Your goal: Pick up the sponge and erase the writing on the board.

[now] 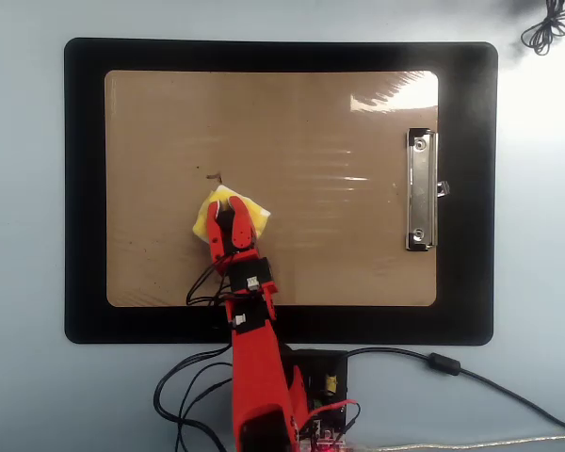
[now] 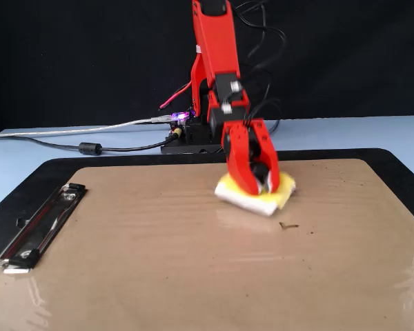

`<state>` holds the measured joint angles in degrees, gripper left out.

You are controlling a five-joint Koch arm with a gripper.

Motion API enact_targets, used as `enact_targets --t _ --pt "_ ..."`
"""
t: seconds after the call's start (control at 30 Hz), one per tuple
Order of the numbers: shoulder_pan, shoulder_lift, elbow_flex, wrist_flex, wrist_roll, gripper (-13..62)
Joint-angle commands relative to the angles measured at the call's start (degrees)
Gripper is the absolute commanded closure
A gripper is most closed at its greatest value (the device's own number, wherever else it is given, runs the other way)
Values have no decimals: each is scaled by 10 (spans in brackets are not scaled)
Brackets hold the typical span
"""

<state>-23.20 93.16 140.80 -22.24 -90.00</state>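
Note:
The brown board lies on a black mat, its silver clip at the right in the overhead view. My red gripper is shut on the yellow sponge and presses it flat on the board's left-centre. Only a small dark trace of the writing shows, just beyond the sponge. The sponge's centre hole is hidden by the jaws.
The black mat surrounds the board on a pale blue table. The arm's base and cables sit at the mat's near edge in the overhead view. A cable coil lies at the top right.

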Motion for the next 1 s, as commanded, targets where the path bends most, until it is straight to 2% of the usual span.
enact_targets --t 0.0,0.1,0.13,0.2,0.3,0.33,0.37,0.47,0.53,0.57,0.67,0.77,0.97 --pt "-13 -110 -109 -16 -18 574" --pt "-14 -382 -401 -31 -18 574" --pt "-12 -394 -418 -31 -18 574" --pt "-14 -321 -324 -31 -18 574" --pt "-21 -81 -99 -21 -18 574" --pt "-25 -45 -79 -11 -18 574" --pt "-28 -73 -94 -9 -18 574" --pt "-23 -280 -307 -11 -18 574" --pt "-21 -330 -373 -6 -18 574" --pt "-20 -308 -346 -6 -18 574" --pt "-34 -95 -116 -4 -24 574" --pt "-149 65 17 -4 -96 574" --pt "-298 -7 -26 -7 -171 574"
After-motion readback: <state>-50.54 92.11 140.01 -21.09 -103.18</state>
